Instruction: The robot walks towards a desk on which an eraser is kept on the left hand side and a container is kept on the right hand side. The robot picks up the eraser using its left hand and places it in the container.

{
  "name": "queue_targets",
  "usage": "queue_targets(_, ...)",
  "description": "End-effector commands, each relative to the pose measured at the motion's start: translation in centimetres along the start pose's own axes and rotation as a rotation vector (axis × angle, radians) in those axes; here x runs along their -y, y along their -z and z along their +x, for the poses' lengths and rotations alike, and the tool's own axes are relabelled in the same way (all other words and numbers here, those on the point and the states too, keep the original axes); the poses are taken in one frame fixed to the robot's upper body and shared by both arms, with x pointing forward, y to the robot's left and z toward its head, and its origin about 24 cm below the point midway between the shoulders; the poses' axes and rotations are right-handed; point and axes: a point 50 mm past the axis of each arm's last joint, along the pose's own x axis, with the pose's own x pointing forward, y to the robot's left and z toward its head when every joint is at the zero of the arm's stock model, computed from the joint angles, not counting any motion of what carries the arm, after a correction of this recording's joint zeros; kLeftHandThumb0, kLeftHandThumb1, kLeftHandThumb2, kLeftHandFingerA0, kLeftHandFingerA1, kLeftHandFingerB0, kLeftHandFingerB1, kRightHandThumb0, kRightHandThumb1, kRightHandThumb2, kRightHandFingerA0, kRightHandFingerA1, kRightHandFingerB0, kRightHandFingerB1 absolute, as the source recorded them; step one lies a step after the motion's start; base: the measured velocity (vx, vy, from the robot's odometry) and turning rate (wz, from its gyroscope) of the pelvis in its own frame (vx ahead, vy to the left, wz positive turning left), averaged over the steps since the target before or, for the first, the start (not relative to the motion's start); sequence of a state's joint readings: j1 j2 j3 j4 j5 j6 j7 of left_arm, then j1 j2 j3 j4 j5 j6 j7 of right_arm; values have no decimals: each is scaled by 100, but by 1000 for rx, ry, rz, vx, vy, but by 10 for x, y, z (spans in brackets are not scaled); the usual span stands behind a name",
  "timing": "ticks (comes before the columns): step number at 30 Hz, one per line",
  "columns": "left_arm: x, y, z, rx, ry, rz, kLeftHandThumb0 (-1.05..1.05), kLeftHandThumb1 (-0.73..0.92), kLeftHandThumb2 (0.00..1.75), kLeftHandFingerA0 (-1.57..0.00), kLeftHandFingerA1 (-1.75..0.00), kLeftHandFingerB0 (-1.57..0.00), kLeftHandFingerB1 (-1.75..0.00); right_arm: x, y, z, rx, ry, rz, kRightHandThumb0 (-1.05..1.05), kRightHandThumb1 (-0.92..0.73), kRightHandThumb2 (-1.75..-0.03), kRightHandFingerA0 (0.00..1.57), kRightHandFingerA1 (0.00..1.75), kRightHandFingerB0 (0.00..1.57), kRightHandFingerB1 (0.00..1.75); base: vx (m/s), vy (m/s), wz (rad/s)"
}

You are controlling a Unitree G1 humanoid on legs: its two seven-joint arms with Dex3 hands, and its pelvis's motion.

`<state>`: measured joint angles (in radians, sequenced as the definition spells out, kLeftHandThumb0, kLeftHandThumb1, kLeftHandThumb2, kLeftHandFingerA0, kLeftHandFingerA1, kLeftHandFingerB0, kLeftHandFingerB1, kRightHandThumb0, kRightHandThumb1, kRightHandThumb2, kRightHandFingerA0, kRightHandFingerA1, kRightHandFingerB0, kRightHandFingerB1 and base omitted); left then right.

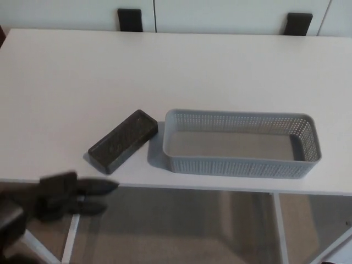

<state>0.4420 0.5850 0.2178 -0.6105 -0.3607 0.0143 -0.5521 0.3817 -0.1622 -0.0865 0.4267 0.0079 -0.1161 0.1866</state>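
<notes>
A dark, speckled rectangular eraser (pixel 124 141) lies flat and slanted on the white desk (pixel 82 82), just left of a grey perforated container (pixel 240 143), which holds nothing. My left hand (pixel 66 196) shows at the lower left, blurred, below the desk's front edge and left of the eraser. Its fingers are spread apart and point right, with nothing in them. A gap separates the hand from the eraser. My right hand does not show.
Two dark handle-like pieces show on the white panels behind the desk's far edge. The desk's white legs (pixel 69 242) and the floor show beneath the front edge.
</notes>
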Motion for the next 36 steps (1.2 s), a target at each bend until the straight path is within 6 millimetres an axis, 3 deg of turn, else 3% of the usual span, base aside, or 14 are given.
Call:
queue_targets(1, -26, -86, 27, 352, -257, 446, -50, 39, 70, -41, -49, -38, -44, 8, 5, -4, -19, 5, -30, -14, -45, -89, 37, 60, 20, 51, 0, 0, 0)
queue_targets(3, -36, -71, 42, 264, -317, 492, -42, 44, 54, -42, -43, -42, -34, 9, 5, -4, -20, 7, -54, -14, -46, -89, 37, 59, 20, 51, 0, 0, 0)
queue_targets(7, -59, -39, 68, 71, -386, 651, -47, 40, 53, -28, -41, -34, -32, 8, 2, -2, -24, 13, -24, -13, -45, -89, 36, 59, 20, 51, 0, 0, 0)
queue_targets(9, -67, -23, 77, -31, -409, 706, -49, 35, 62, -13, -43, -23, -36, 8, 2, 0, -26, 18, -20, -12, -45, -89, 37, 60, 20, 51, 0, 0, 0)
queue_targets(10, -70, -15, 80, -70, -417, 730, -26, 17, 78, -4, -53, 0, -47, 8, 1, 1, -24, 18, -14, -11, -45, -89, 37, 60, 20, 51, 0, 0, 0)
queue_targets(11, -72, -9, 82, -105, -420, 747, -45, 38, 53, -8, -30, -19, -29, 8, 0, 2, -21, 20, -13, -12, -45, -89, 39, 61, 21, 52, 0, 0, 0)
queue_targets(17, -74, 25, 92, -249, -455, 776, -49, 34, 70, -2, -21, -5, -30, 8, 0, 2, -19, 20, -10, -13, -43, -88, 40, 62, 22, 52, 0, 0, 0)
queue_targets(23, -67, 51, 101, -338, -466, 769, -56, 37, 73, -3, -25, -7, -27, 8, -1, 3, -13, 20, -9, -14, -44, -89, 39, 61, 21, 52, 0, 0, 0)
queue_targets(24, -65, 54, 103, -349, -469, 775, -55, 46, 55, -6, -27, -9, -24, 7, -1, 2, -14, 16, -8, -13, -44, -89, 38, 61, 21, 52, 0, 0, 0)
queue_targets(25, -63, 56, 104, -356, -468, 775, -58, 38, 73, -6, -25, -8, -24, 7, -1, 2, -14, 14, -10, -13, -44, -89, 38, 61, 20, 51, 0, 0, 0)
queue_targets(26, -58, 61, 108, -390, -454, 773, -58, 48, 55, -4, -27, -6, -25, 7, -2, 2, -10, 11, -8, -12, -45, -89, 37, 60, 20, 52, 0, 0, 0)
queue_targets(28, -56, 64, 111, -403, -451, 774, -59, 48, 55, -3, -27, -5, -25, 8, -3, 3, -6, 9, -5, -12, -45, -89, 37, 60, 21, 52, 0, 0, 0)
queue_targets(29, -53, 67, 113, -416, -440, 773, -57, 37, 76, -2, -21, -6, -24, 8, -3, 2, -6, 9, -8, -13, -45, -89, 37, 60, 21, 52, 0, 0, 0)
queue_targets(36, -37, 83, 127, -496, -391, 806, -70, 43, 78, 0, -2, -4, -13, 8, -7, 2, 0, 13, -17, -13, -46, -89, 37, 59, 21, 51, 0, 0, 0)
